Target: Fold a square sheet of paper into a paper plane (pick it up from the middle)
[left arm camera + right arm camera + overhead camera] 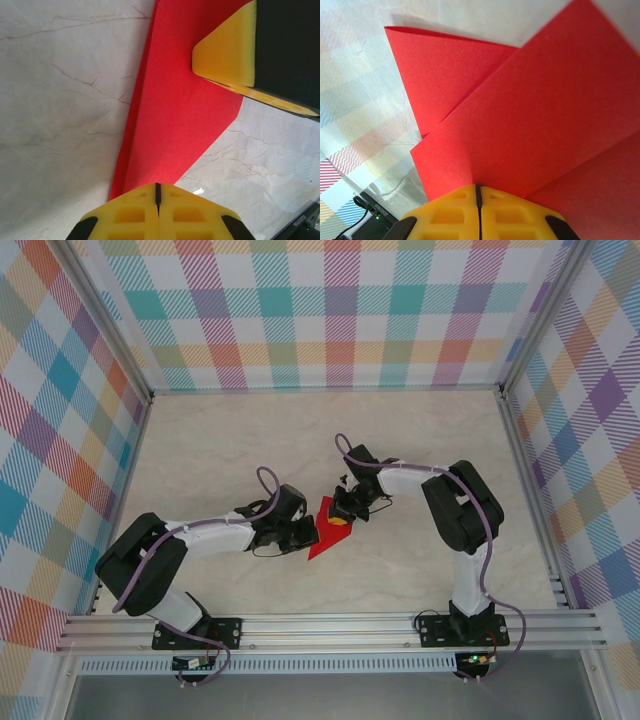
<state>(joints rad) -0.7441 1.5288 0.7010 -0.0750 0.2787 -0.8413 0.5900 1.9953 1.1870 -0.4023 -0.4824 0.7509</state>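
The square sheet of paper (324, 538) is bright red and partly folded, with layered flaps. It sits on the table between my two grippers. My right gripper (343, 521) is shut on the sheet (530, 115): a crease runs straight into its closed yellow tips (478, 187). My left gripper (307, 533) is shut, its tips (157, 186) at the narrow near end of the sheet (180, 100). I cannot tell whether it pinches the paper. One yellow finger of the right gripper (225, 50) rests over the sheet's far end.
The marble-patterned table top (230, 450) is walled by plaid panels (330, 310) on three sides. An aluminium rail (330, 625) carrying both arm bases runs along the near edge. Both forearms angle in toward the middle.
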